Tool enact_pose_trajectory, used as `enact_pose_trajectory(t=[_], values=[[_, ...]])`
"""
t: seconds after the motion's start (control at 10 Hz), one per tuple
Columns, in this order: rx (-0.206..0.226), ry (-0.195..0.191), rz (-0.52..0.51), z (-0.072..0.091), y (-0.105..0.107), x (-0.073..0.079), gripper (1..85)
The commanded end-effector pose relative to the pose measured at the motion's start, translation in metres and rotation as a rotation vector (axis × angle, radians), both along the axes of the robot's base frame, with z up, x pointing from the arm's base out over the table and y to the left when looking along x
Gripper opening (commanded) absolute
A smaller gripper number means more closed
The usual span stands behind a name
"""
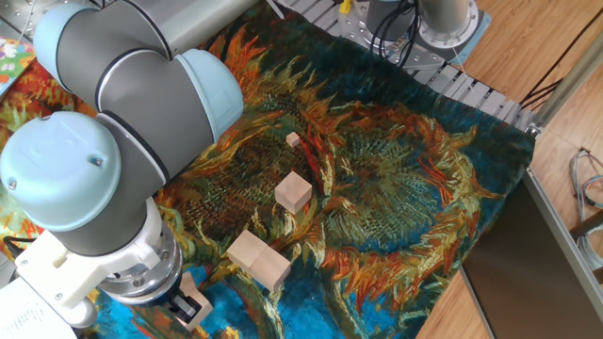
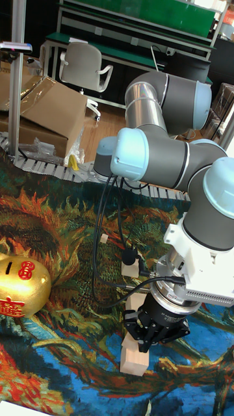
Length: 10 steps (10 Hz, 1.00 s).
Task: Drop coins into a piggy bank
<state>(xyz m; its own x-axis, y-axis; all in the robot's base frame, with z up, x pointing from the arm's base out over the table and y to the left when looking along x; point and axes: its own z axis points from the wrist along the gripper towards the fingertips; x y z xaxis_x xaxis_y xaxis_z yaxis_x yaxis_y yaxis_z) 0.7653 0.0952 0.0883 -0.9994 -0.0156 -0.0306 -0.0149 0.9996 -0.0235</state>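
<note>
The gold piggy bank [image 2: 26, 289] with red emblems sits on the sunflower cloth at the left edge of the tall fixed view; the arm hides it in the fixed view. My gripper [image 2: 142, 331] hangs low over the cloth to the right of the bank, just above a pale wooden block [image 2: 135, 356]. In the fixed view the gripper [image 1: 191, 307] is at the bottom left, under the big arm joints. Its dark fingers look close together, but whether anything is between them does not show. No coins show in either view.
Pale wooden blocks lie on the cloth: a double block [image 1: 258, 260], a cube [image 1: 293, 192], a tiny cube [image 1: 293, 139] and more pale wood under the gripper. A roller conveyor [image 1: 471, 89] borders the far edge. A cardboard box [image 2: 49, 114] and a chair [image 2: 81, 65] stand behind.
</note>
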Motion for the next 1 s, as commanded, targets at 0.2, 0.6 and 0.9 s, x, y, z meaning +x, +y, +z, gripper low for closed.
enact_pose_trajectory(t=[0.2, 0.6, 0.9], values=[[0.024, -0.004, -0.005, 0.001, 0.005, 0.001, 1.3], [0.058, -0.021, -0.017, 0.001, 0.014, 0.005, 1.3], [0.071, -0.028, -0.026, 0.002, 0.017, 0.007, 1.3]])
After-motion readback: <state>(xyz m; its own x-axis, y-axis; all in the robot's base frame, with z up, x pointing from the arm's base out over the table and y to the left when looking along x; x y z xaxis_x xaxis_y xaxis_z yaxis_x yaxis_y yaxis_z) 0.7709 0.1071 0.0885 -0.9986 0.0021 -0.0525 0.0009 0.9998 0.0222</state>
